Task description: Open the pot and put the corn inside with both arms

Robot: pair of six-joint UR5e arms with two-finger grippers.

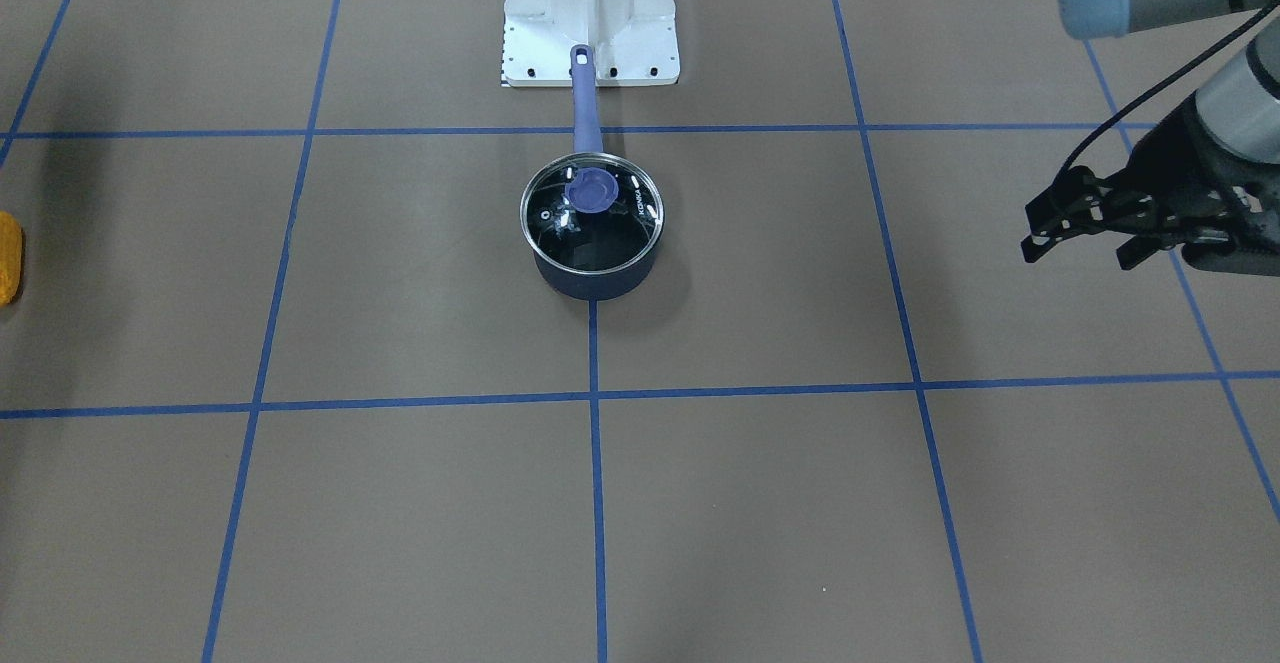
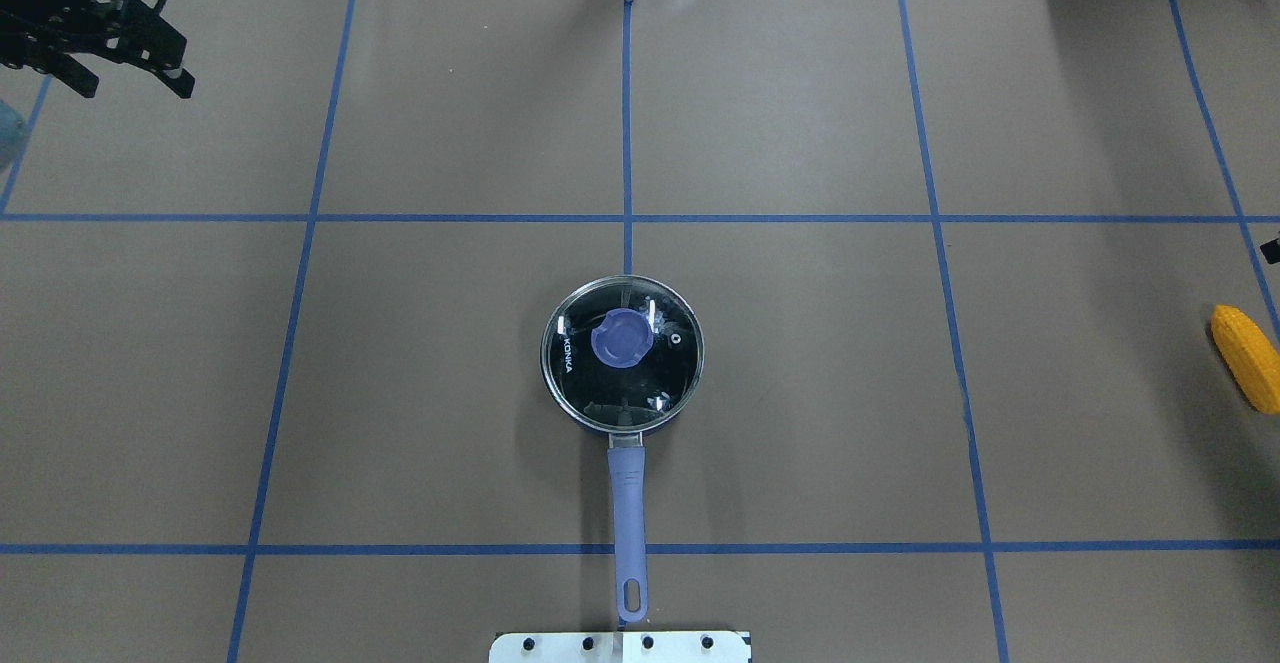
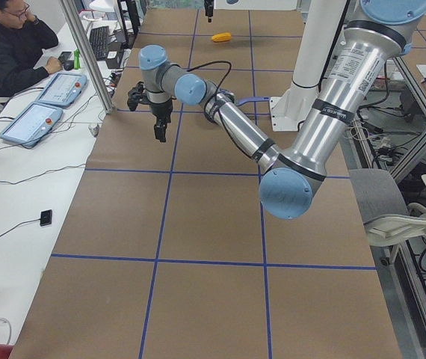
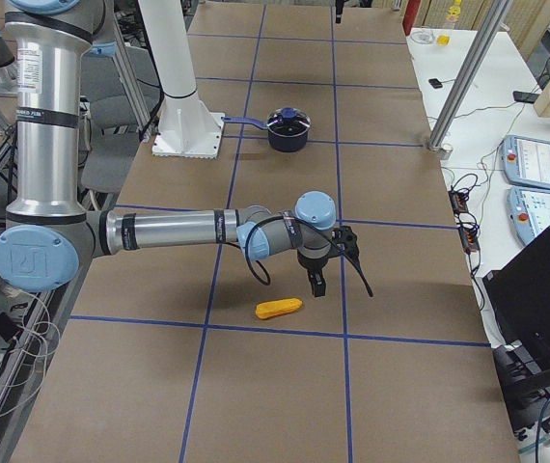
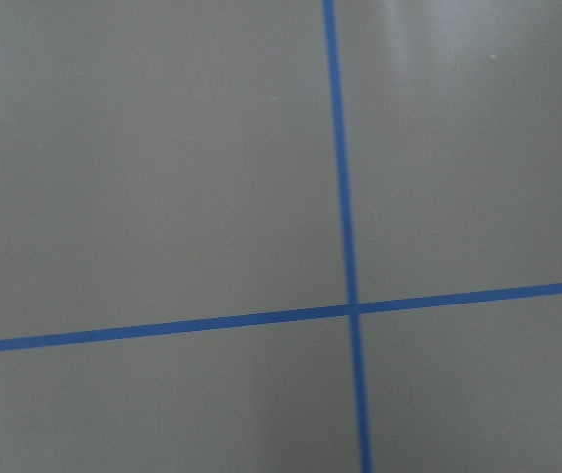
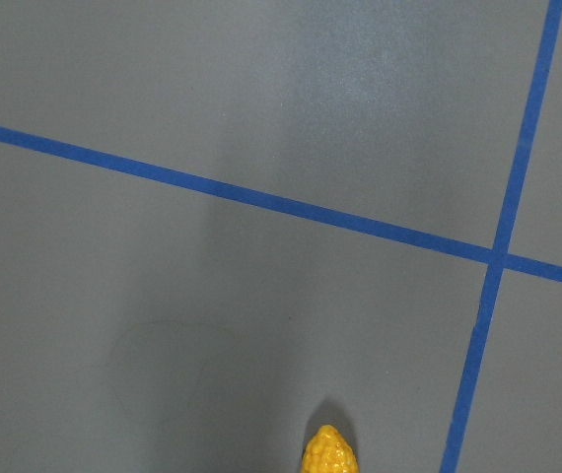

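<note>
The pot (image 2: pixel 622 358) stands in the middle of the table with its glass lid on and a lavender knob (image 2: pixel 622 337) on top. Its long handle (image 2: pixel 628 533) points at the robot base. It also shows in the front view (image 1: pixel 591 233) and the right view (image 4: pixel 288 128). The corn (image 2: pixel 1246 356) lies at the table's right end, also seen in the front view (image 1: pixel 8 257), the right view (image 4: pixel 279 308) and the right wrist view (image 6: pixel 328 455). My left gripper (image 2: pixel 130 83) hovers open and empty at the far left (image 1: pixel 1078 253). My right gripper (image 4: pixel 328 270) hangs just beyond the corn; it is open.
The white robot base plate (image 2: pixel 620 646) sits at the near edge behind the pot handle. Blue tape lines grid the brown table. An operator (image 3: pixel 7 45) sits at a side desk with teach pendants (image 3: pixel 45 101). A metal post (image 4: pixel 468 77) stands at the far edge.
</note>
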